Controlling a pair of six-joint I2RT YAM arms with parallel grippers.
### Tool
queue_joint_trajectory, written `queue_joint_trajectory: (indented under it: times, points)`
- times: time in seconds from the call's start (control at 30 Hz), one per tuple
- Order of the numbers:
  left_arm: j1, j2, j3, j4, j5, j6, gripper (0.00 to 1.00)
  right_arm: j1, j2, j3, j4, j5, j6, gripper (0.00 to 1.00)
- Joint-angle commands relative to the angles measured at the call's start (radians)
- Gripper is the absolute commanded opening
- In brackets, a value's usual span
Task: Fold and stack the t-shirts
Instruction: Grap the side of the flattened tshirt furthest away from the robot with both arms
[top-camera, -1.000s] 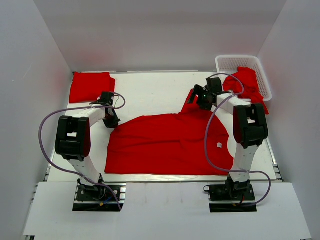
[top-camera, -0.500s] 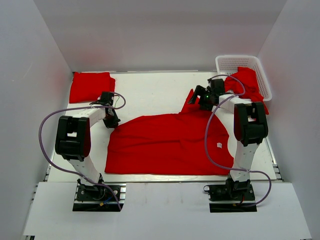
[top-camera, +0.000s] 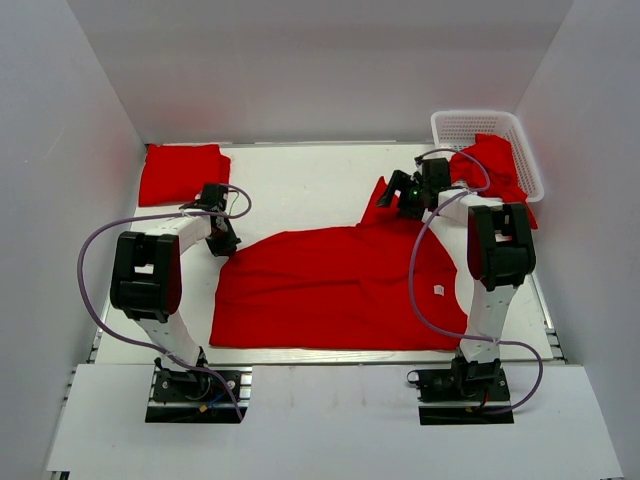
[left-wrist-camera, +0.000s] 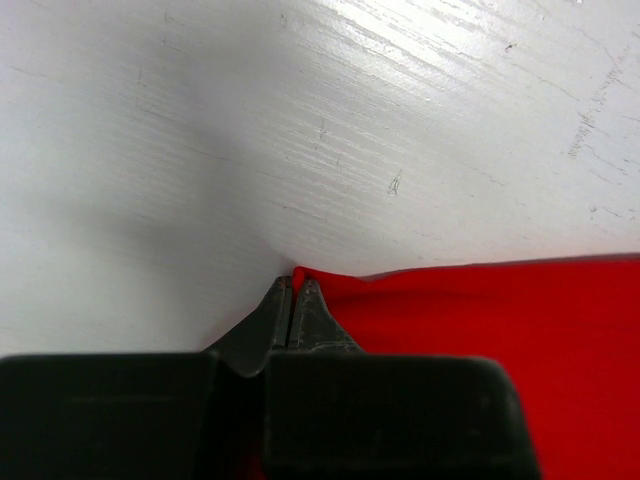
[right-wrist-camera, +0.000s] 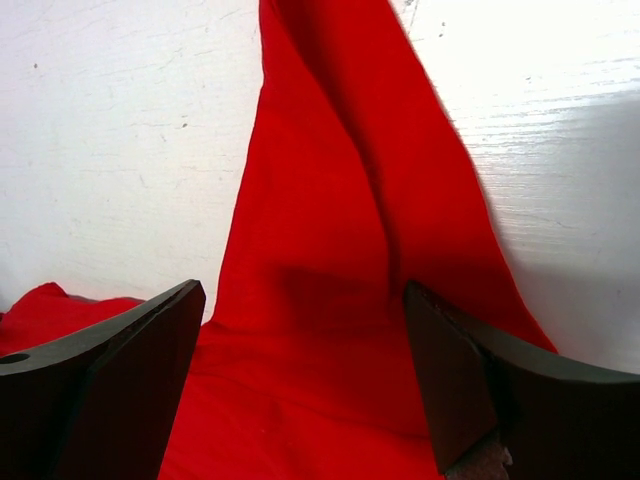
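The left jaws are clenched tight on one corner of a big t-shirt (top-camera: 340, 285). From the left wrist, the red corner comes right up to the tips of the jaws, and the rest of the cloth runs away to their right. Ahead of the jaws there is only bare white tabletop (left-wrist-camera: 400, 120).

The big t-shirt lies spread out flat on the tabletop between the two arms.

The right jaws are wide open and hold nothing. One sleeve (right-wrist-camera: 340, 250) of the big t-shirt lies in the gap between them and points away from them.

A folded t-shirt (top-camera: 182, 172) lies past the left jaws, well apart from them. A white basket (top-camera: 465, 125) sits near the right jaws on their right, with a crumpled t-shirt (top-camera: 492, 168) hanging out of it.
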Motion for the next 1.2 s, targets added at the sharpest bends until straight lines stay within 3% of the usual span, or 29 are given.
queue_joint_trajectory:
  times: [0.0,0.77,0.9,1.07,1.17]
  points:
    - [-0.004,-0.008,-0.004,-0.004,-0.021,0.009,0.00,-0.005,0.036,0.023,0.013,-0.020,-0.017,0.86]
    - [-0.013,0.021,0.018,-0.033,-0.059,0.009,0.00,0.000,0.021,0.068,0.005,-0.082,-0.008,0.86]
    - [-0.013,0.021,0.018,-0.033,-0.059,0.009,0.00,-0.002,0.041,0.068,0.005,-0.091,0.003,0.79]
    - [-0.013,0.021,0.018,-0.033,-0.059,0.009,0.00,-0.002,0.055,0.069,0.005,-0.083,0.015,0.77]
    - [-0.013,0.021,0.018,-0.033,-0.059,0.009,0.00,-0.003,0.058,0.069,0.002,-0.077,0.018,0.63]
